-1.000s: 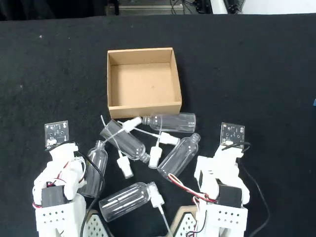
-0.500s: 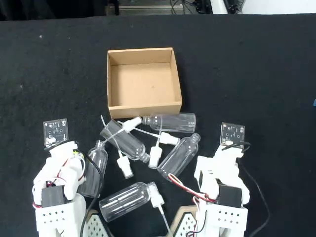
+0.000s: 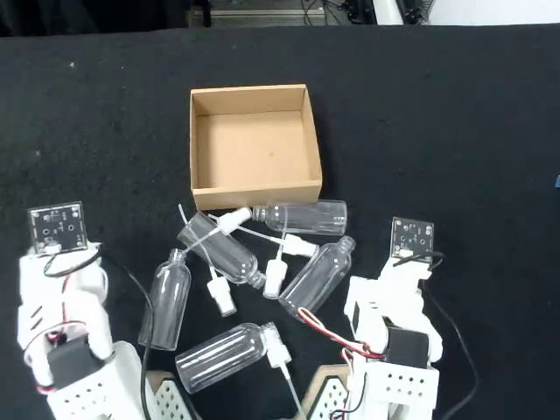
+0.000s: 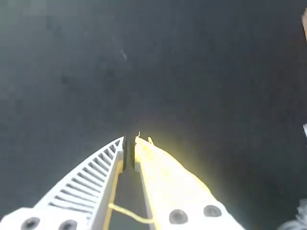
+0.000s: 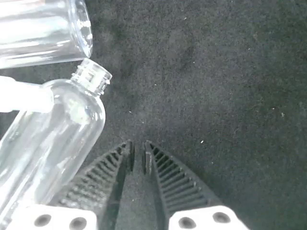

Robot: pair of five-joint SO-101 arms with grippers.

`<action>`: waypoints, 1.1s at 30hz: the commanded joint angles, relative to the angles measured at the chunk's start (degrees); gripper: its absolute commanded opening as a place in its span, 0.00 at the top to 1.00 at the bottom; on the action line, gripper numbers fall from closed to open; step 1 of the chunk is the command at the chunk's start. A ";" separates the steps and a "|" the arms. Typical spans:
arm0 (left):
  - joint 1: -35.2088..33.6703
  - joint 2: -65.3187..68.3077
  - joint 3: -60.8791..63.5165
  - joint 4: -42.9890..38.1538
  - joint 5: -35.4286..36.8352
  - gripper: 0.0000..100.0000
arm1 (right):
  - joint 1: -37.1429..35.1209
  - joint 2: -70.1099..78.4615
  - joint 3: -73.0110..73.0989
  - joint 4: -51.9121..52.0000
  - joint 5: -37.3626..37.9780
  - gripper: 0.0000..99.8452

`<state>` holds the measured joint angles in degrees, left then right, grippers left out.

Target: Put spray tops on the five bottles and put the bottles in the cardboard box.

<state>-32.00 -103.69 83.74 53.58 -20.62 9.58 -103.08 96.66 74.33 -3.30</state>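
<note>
**Box empty, both grippers empty-handed**

The brown cardboard box (image 3: 254,144) holds nothing and sits well ahead of both grippers. The clear plastic bottles (image 3: 223,354) lie on their sides on the black cloth (image 3: 455,131) between the arms, with loose white spray tops (image 3: 276,276) among them. At least two necks are bare, so I judge most of the capping and all of the boxing remains. The left gripper (image 4: 129,141) is closed on nothing over bare cloth. The right gripper (image 5: 138,146) is closed and empty, an uncapped bottle (image 5: 48,139) just beside its tips.
</note>
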 commanded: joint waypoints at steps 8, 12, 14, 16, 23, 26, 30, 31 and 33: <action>11.03 8.26 -22.20 18.02 -1.93 0.78 | 1.14 -5.49 -0.22 0.44 0.26 0.98; 14.55 28.92 -30.11 24.18 -4.04 0.78 | 1.14 -5.49 -0.22 0.44 0.26 0.98; 17.19 39.65 -36.35 29.63 -3.08 0.78 | 1.14 -5.49 -0.22 0.44 0.26 0.98; 20.09 49.49 -41.98 34.73 -0.79 0.78 | 1.14 -5.49 -0.22 0.44 0.35 0.98; 27.30 70.42 -45.14 38.24 2.02 0.78 | 1.14 -5.49 -0.22 0.44 0.35 0.98; 28.70 72.09 -42.33 34.55 2.46 0.78 | 1.14 -5.49 -0.22 0.44 0.35 0.98; 27.91 70.51 -36.44 28.13 2.46 0.78 | 1.14 -5.49 -0.22 0.44 0.35 0.98; 27.74 70.07 -34.68 26.81 2.46 0.78 | 1.14 -5.49 -0.22 0.44 0.35 0.98; 28.18 69.10 -31.60 24.44 2.73 0.78 | 1.14 -5.49 -0.22 0.44 0.35 0.98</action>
<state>-4.40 -32.22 48.48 82.77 -18.51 9.58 -103.08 96.66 74.33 -3.30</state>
